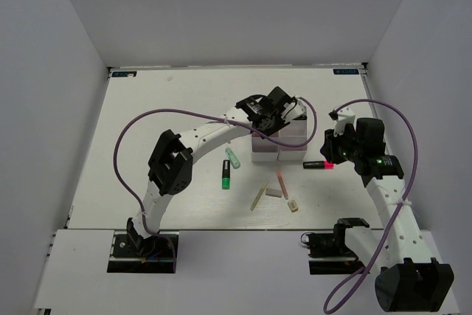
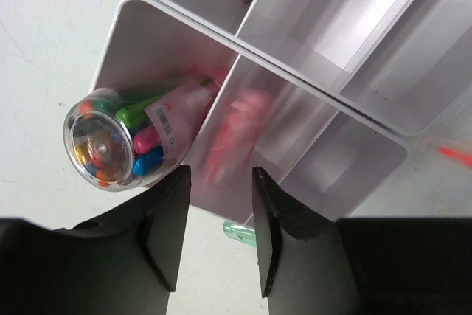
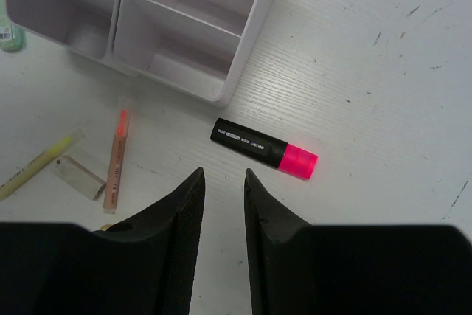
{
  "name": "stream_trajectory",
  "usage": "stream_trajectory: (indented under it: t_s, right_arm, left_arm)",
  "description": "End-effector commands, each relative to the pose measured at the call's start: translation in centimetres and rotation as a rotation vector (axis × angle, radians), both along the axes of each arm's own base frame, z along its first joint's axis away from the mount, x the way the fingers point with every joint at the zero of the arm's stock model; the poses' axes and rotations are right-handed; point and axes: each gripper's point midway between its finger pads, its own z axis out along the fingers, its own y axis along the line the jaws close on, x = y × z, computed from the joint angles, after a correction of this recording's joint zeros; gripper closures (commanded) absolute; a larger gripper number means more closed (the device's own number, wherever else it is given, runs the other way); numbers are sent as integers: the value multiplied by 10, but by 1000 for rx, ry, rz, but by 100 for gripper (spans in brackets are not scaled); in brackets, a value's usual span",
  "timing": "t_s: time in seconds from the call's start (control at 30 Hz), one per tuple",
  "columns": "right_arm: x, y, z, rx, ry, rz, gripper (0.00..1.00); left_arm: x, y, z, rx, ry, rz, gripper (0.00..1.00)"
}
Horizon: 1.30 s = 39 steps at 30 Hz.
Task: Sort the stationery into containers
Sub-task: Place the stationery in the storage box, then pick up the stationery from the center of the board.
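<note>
Nearest, tan eraser [image 1: 293, 206], grey eraser [image 1: 274, 192], cream stick [image 1: 258, 195] and pink stick [image 1: 282, 182] lie loose, unsorted. Right gripper [image 3: 223, 178] hovers over black-pink marker [image 3: 264, 158], jaws slightly parted, empty. Pick step: next it lowers, straddles the barrel, closes. Farther, left gripper [image 2: 220, 182] is above the bins [image 2: 295, 79], jaws apart, empty. A blurred pink item [image 2: 232, 127] is in one compartment, so the drop looks done.

**A robot test cell in a laboratory**

A laboratory rig is indicated. A white table [image 1: 147, 108] is closed in by plain white walls [image 1: 236, 12] along its far, left and right edges. Two robot arms [image 1: 193, 144] are bolted at its near edge, with purple cables [image 1: 120, 145] looped above them. Small labels [image 1: 125, 74] are stuck at its far corners.
</note>
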Motion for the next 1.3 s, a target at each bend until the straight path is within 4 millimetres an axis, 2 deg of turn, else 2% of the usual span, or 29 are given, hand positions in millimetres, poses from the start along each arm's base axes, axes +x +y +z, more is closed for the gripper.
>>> stream_trajectory:
  t_s: [0.0, 0.1, 0.2, 0.27, 0.3, 0.33, 0.37, 0.43, 0.47, 0.5, 0.53, 0.57, 0.6, 0.63, 0.67, 0.7, 0.73, 0.77, 0.8, 0.83, 0.87, 0.9, 0.93, 0.97, 1.0, 1.07, 1.13, 1.27]
  right_arm:
    - [3, -1, 4, 1, -27, -1, 68]
    - [3, 0, 4, 0, -25, 1, 68]
    - [3, -1, 1, 0, -13, -3, 68]
    - [2, -1, 3, 0, -23, 0, 68]
    - [3, -1, 4, 1, -27, -1, 68]
    - [3, 0, 4, 3, -25, 1, 71]
    - [2, 0, 3, 4, -23, 2, 82]
    - [2, 0, 4, 0, -28, 2, 92]
    - [3, -2, 5, -4, -32, -3, 95]
    - [3, -1, 5, -5, -32, -3, 80]
    - [3, -2, 3, -9, -32, -5, 63]
    - [3, -2, 3, -8, -29, -8, 46]
    - [4, -2, 4, -8, -30, -9, 21]
    - [3, -2, 4, -8, -29, -3, 17]
    - [2, -2, 1, -9, -8, -5, 17]
    - [3, -2, 2, -8, -6, -7, 32]
    - [3, -1, 1, -4, -2, -3, 47]
    - [3, -1, 2, -1, -6, -4, 61]
    - [3, -1, 3, -1, -10, -7, 74]
    - [3, -2, 3, 1, -9, -12, 86]
    - [4, -2, 4, -1, -19, -15, 84]
    - [4, -3, 4, -3, -24, -20, 78]
    - [4, -3, 4, -3, -24, -21, 60]
    - [5, -3, 5, -4, -26, -23, 52]
    - [5, -4, 4, -4, -23, -29, 48]
    - [4, -4, 3, -3, -18, -28, 50]
    - [5, -4, 4, -6, -22, -25, 56]
    - [5, -5, 4, -12, -26, -28, 59]
  left_arm:
    - [3, -2, 6, -17, -21, 16, 50]
    - [5, -2, 8, -25, -28, 20, 46]
    - [5, -3, 12, -34, -31, 23, 48]
    - [3, -3, 19, -47, -32, 30, 61]
    - [-3, -5, 26, -67, -27, 37, 81]
    - [-5, -4, 32, -81, -35, 47, 88]
    - [-10, -3, 48, -111, -53, 55, 92]
    - [-23, 12, 58, -171, -49, 134, 94]
    - [-32, 29, 85, -240, -86, 171, 94]
    - [-35, 48, 72, -164, -101, 144, 94]
    - [-34, 63, 72, -311, -55, 403, 77]
    - [-43, 82, 69, -381, -13, 542, 68]
    - [-49, 100, 65, -408, 16, 628, 65]
    - [-58, 129, 46, -394, 101, 803, 54]
    - [-57, 139, 39, -459, 169, 937, 46]
    - [-64, 149, 19, -442, 241, 990, 42]
    - [-62, 150, 13, -488, 278, 1074, 42]
    - [-64, 148, 8, -496, 314, 1088, 42]
    - [-63, 151, -6, -468, 335, 1128, 42]
    - [-61, 150, -5, -498, 351, 1195, 41]
    - [-58, 152, -8, -503, 370, 1227, 41]
    - [-55, 151, -17, -481, 391, 1259, 41]
    - [-53, 147, -18, -510, 420, 1326, 41]
    - [-51, 142, -16, -534, 471, 1338, 39]
    - [-49, 138, -24, -533, 498, 1372, 39]
    - [-43, 126, -34, -566, 563, 1396, 38]
    - [-43, 116, -40, -592, 618, 1423, 38]
    - [-29, 100, -50, -663, 641, 1473, 37]
